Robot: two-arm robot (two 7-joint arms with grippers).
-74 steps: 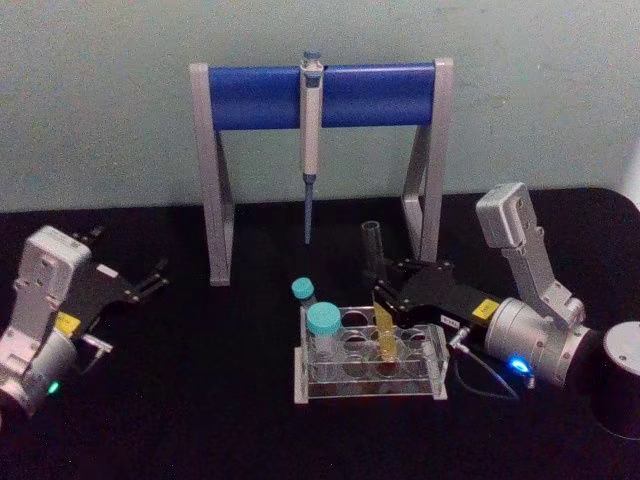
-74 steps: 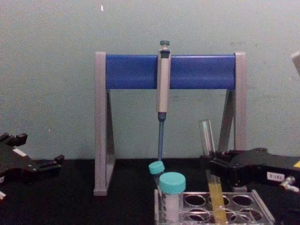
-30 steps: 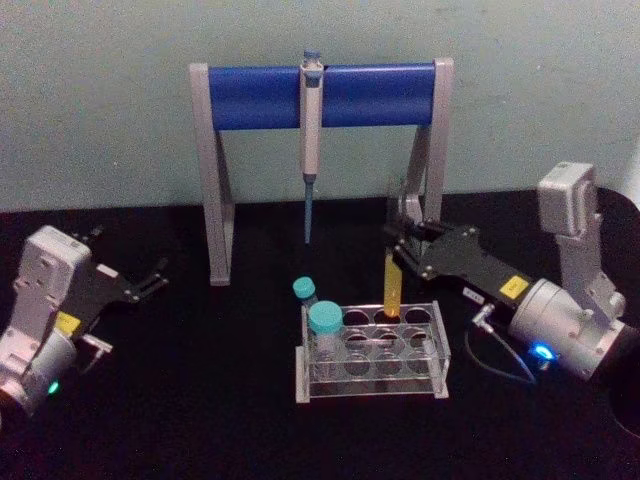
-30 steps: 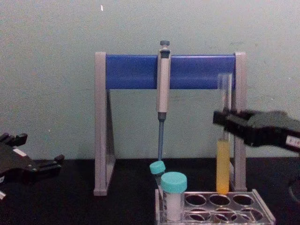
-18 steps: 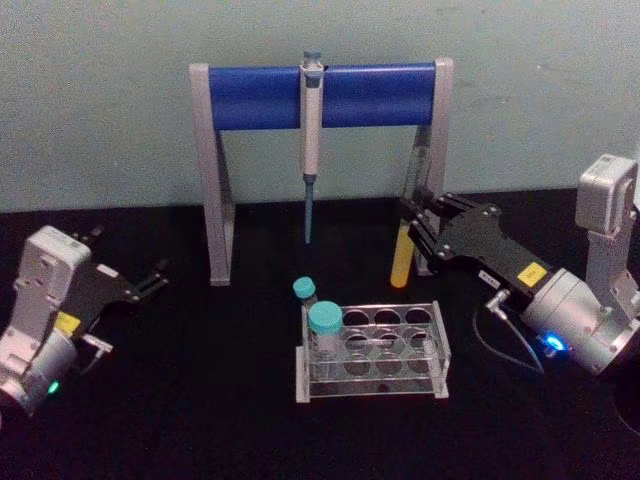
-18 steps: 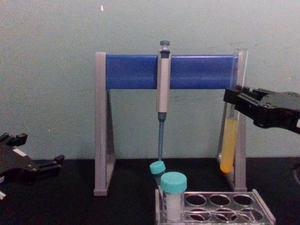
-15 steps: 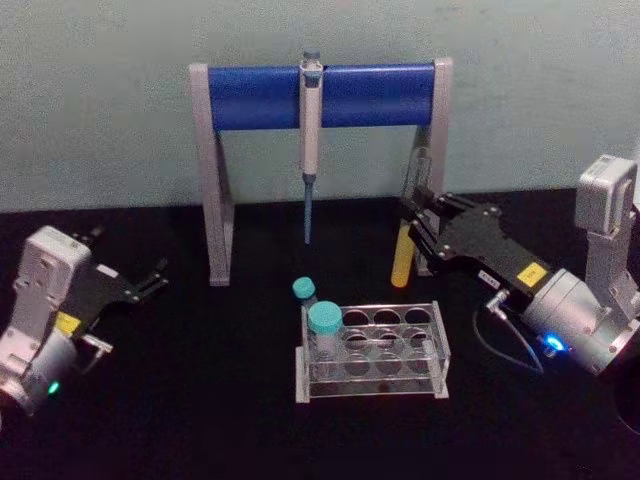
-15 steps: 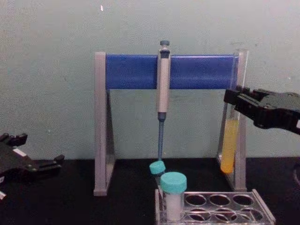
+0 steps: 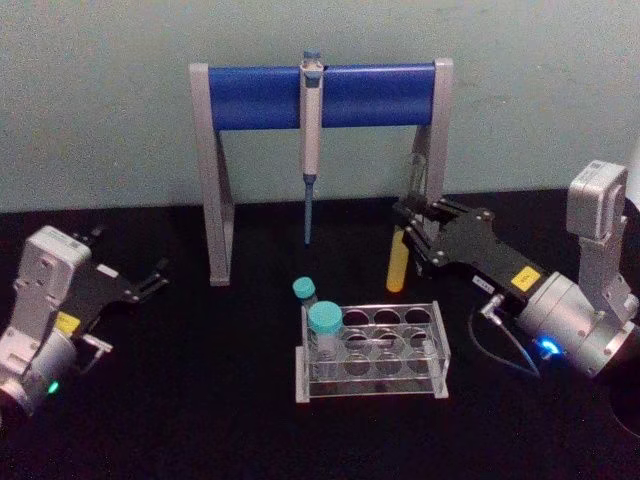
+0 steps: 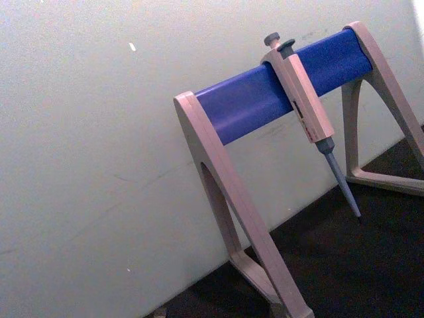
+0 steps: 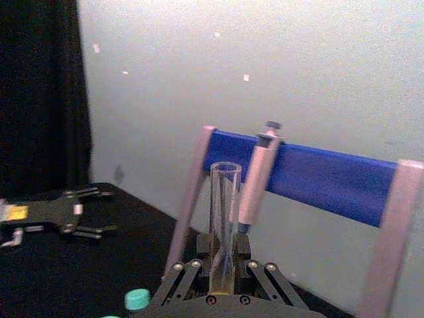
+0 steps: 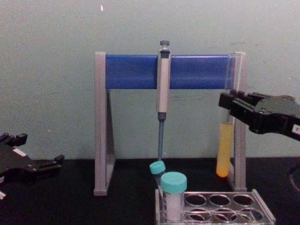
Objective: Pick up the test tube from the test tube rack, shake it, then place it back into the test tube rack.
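My right gripper is shut on the test tube, a slim clear tube with yellow liquid in its lower part. It holds the tube nearly upright in the air, behind and above the rack's right end and just in front of the stand's right leg. From the chest, the test tube hangs clear above the test tube rack, gripped at mid-height by the right gripper. The open-mouthed test tube rises between the jaws. The clear test tube rack sits at table centre. My left gripper rests open at the far left.
A grey-and-blue pipette stand with a hanging pipette spans the back, its right leg close behind the tube. Two teal-capped vials stand in the rack's left end. A dark cylinder shows at the right edge.
The right gripper lifted the tube out of the rack and carried it up and to the right. In the last half second it shifted slightly left and lower. The left arm stayed still.
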